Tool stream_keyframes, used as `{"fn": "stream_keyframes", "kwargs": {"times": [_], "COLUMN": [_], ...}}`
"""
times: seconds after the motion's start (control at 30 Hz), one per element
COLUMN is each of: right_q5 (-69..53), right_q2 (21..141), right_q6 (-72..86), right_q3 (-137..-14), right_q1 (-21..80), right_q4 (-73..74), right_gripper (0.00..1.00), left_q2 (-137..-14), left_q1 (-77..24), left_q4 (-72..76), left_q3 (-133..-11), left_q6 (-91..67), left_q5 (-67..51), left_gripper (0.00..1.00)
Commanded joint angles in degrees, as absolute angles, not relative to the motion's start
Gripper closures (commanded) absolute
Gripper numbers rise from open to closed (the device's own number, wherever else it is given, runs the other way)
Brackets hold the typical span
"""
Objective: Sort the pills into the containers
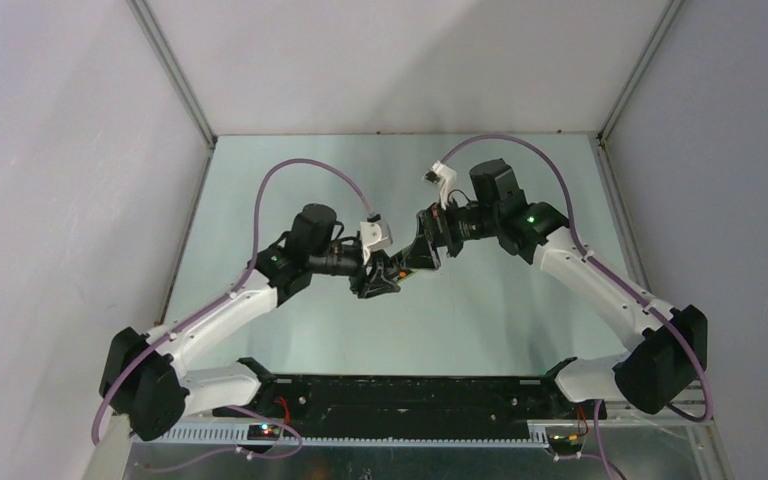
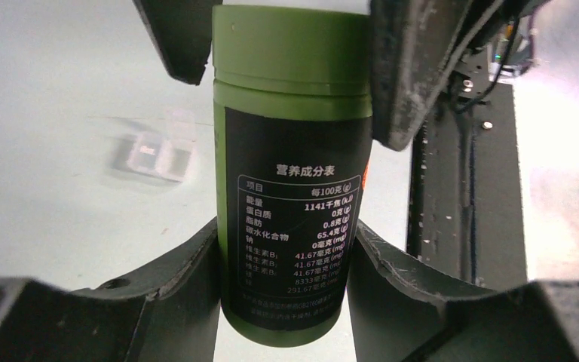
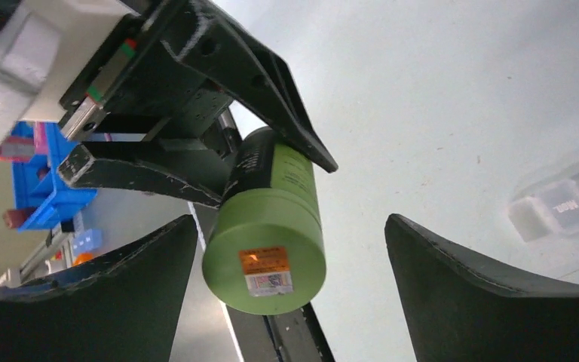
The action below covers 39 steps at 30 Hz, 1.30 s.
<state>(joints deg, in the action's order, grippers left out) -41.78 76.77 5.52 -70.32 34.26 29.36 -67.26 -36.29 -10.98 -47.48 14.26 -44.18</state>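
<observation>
Two arms meet over table [image 1: 520, 300] centre: left gripper [image 2: 283, 226] pinches bottle [image 2: 290, 151] low on its body, right gripper [image 3: 290, 220] spread wide either side of the cap end. That bottle looks rigid, smooth and light. Hold it mid-body and firmly, as it likely slips under a twist. Clear box [image 2: 158, 147] lies on the table at the bottle's 9 o'clock in the left wrist view; it's thin and will probably skid. No pills visible, presumably in the bottle; tiny, they'll roll.
</observation>
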Motion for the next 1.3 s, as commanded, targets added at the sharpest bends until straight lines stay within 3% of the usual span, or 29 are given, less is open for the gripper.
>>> {"fn": "stream_keyframes", "kwargs": {"times": [0.0,0.27,0.5,0.7,0.8,0.9,1.03,1.13,1.27], "right_q5": [-37.81,-13.14,-3.72,-2.28,-5.24,-11.71,-26.55,-44.98,-53.46], "right_q2": [74.85,73.14,71.58,72.23,72.17,72.24,72.24,71.87,72.04], "right_q6": [17.16,43.33,48.83,52.02,50.01,42.83,29.42,18.87,6.81], "right_q3": [-72.41,-71.57,-70.34,-70.32,-70.36,-70.31,-70.25,-69.41,-70.63], "right_q1": [33.27,38.39,40.95,40.87,40.50,38.90,35.00,32.43,30.97], "right_q4": [24.13,20.04,13.78,13.64,13.16,11.55,11.87,11.29,16.09], "right_gripper": [0.01,0.12,0.20,0.51,0.61,0.64,0.65,0.69,0.78], "left_q2": [-63.54,-62.34,-61.84,-61.88,-62.33,-62.54,-62.31,-61.03,-60.22], "left_q1": [-36.40,-37.00,-37.24,-37.43,-37.44,-37.41,-37.44,-37.39,-37.43], "left_q4": [-4.68,4.69,9.38,9.09,7.06,5.52,2.60,0.77,-2.60], "left_q3": [-48.34,-46.07,-44.79,-45.07,-46.07,-47.21,-48.84,-49.78,-50.40], "left_q6": [16.72,10.87,1.73,-0.94,-0.55,-0.39,-0.10,2.80,6.72], "left_q5": [-35.71,-28.16,-23.78,-22.81,-22.82,-24.14,-27.79,-33.29,-40.56], "left_gripper": [1.00,1.00,1.00,1.00,1.00,1.00,1.00,1.00,1.00]}}
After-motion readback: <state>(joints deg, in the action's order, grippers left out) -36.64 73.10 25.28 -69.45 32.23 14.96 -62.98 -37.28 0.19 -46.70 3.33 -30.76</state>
